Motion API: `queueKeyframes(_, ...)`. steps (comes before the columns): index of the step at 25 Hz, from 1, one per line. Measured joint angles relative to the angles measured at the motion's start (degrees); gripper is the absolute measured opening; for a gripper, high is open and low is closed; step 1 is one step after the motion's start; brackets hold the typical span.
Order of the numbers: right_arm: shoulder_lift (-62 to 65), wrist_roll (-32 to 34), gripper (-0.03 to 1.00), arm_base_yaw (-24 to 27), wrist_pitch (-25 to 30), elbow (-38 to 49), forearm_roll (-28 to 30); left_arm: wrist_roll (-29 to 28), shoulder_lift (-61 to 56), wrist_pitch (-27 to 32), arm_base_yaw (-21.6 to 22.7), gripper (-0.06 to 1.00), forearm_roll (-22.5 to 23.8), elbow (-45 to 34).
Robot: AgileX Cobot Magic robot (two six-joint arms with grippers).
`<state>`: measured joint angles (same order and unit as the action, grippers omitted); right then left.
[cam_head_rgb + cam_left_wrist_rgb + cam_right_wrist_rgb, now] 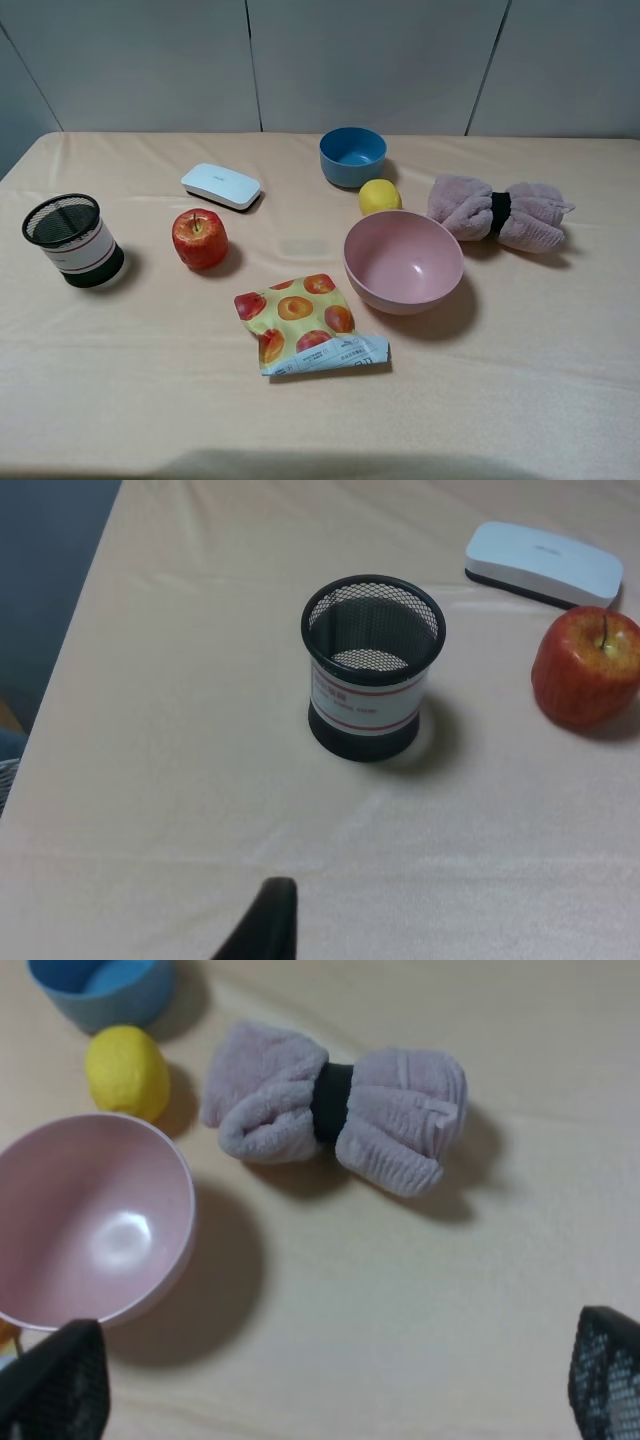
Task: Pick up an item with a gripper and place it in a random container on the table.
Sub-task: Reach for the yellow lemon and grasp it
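The small yellow lemon-like fruit (380,196) lies on the peach-beige table (520,380) between the small blue bowl (352,156) and the larger pink bowl (403,261). It also shows in the right wrist view (127,1072), next to the blue bowl (100,988). No arm shows in the exterior view. My right gripper (330,1385) is open and empty, its two mesh-textured fingertips (60,1385) far apart, hovering above the cloth near the pink bowl (85,1220). Only one dark finger (268,920) of my left gripper shows, above bare cloth near the black mesh cup (370,665).
A red apple (200,238), a white flat box (221,185) and the black mesh cup (72,240) stand on the left. A snack bag (305,322) lies at front centre. A rolled mauve towel with a black band (500,212) lies at the right.
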<state>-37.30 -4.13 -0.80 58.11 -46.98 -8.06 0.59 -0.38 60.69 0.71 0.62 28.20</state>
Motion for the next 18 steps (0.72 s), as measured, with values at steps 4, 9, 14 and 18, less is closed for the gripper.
queueKeyframes(4,-8.2,-3.0,0.69,0.0,0.2,-4.1,-0.8,0.0,0.0,0.0,0.0,1.00,0.0,0.0)
queueKeyframes(9,-17.7,-6.4,0.69,0.0,1.5,-10.0,-3.1,0.0,0.0,0.0,0.0,1.00,0.0,0.0)
queueKeyframes(14,-25.8,-8.9,0.69,-0.3,3.9,-16.0,-4.7,0.0,0.0,0.0,0.0,1.00,0.0,0.0)
queueKeyframes(18,-31.4,-9.2,0.69,-4.7,4.1,-19.8,-3.1,0.0,0.0,0.0,0.0,1.00,0.0,0.0)
